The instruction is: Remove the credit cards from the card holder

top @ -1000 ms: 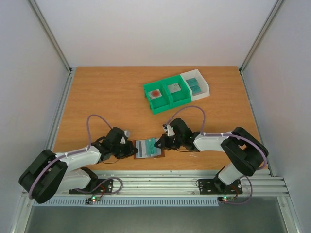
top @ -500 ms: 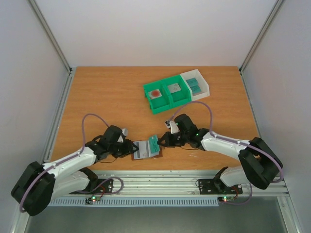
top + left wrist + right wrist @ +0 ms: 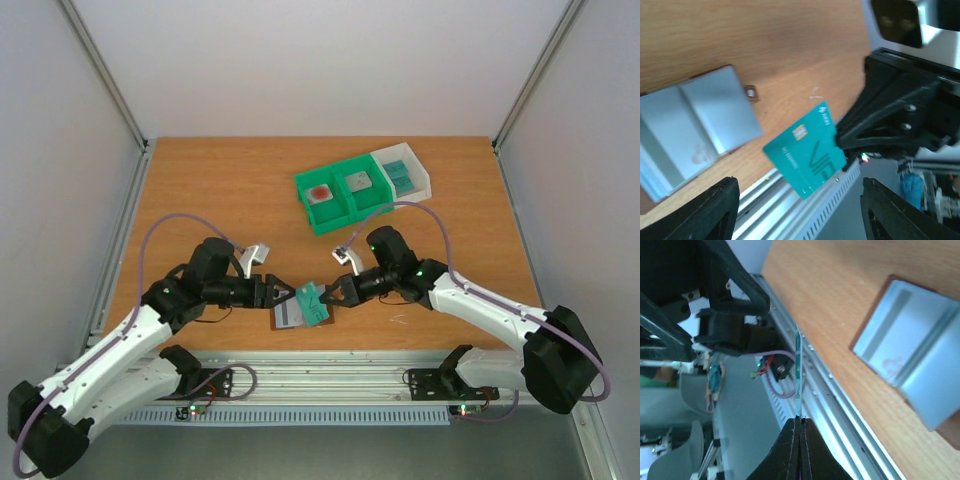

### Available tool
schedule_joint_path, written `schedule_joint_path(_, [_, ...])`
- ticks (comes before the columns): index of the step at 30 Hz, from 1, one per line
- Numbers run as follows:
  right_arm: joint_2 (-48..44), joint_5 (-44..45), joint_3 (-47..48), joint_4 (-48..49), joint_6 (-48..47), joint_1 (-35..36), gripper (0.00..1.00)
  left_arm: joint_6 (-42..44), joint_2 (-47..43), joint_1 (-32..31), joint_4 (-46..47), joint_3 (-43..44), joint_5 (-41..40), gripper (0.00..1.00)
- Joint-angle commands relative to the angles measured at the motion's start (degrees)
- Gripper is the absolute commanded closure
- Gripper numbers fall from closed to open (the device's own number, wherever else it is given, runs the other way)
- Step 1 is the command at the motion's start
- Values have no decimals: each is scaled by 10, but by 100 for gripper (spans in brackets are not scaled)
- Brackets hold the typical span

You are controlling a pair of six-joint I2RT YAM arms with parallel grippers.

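Top view: right gripper (image 3: 329,296) is clamped on one edge of a teal card (image 3: 312,300), held well above the open holder (image 3: 287,318). The holder lies flat on the table (image 3: 220,190), long axis roughly along the near edge. The card points toward the left gripper (image 3: 284,293), whose jaws are spread wide and empty. Right wrist shows the card edge-on; left wrist shows its printed face.

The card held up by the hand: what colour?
The card is teal; the left wrist view shows it best.
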Motion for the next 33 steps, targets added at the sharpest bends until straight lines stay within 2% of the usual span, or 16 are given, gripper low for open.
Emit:
schedule_joint_path(1, [-30,-85,7,4,-39,-2,99,79,-8,1,-79,65,88,33])
schedule_joint_path(7, [-49,-149,0,54,-4,-1,99,124,15,0,-146,126,126,34])
schedule_joint_path(14, [-47,-180,-12,94,15,-1,99,133,40,1,-122,117,195,40])
schedule_joint_path(18, [-46,-196,-16,115,26,-1,99,135,52,1,-120,109,198,46])
schedule_joint_path(27, [-34,-200,-15,118,27,-1,99,131,63,1,-97,105,210,66])
schedule_joint_path(33, [-36,-184,-16,112,30,-1,99,108,62,0,-60,91,221,97])
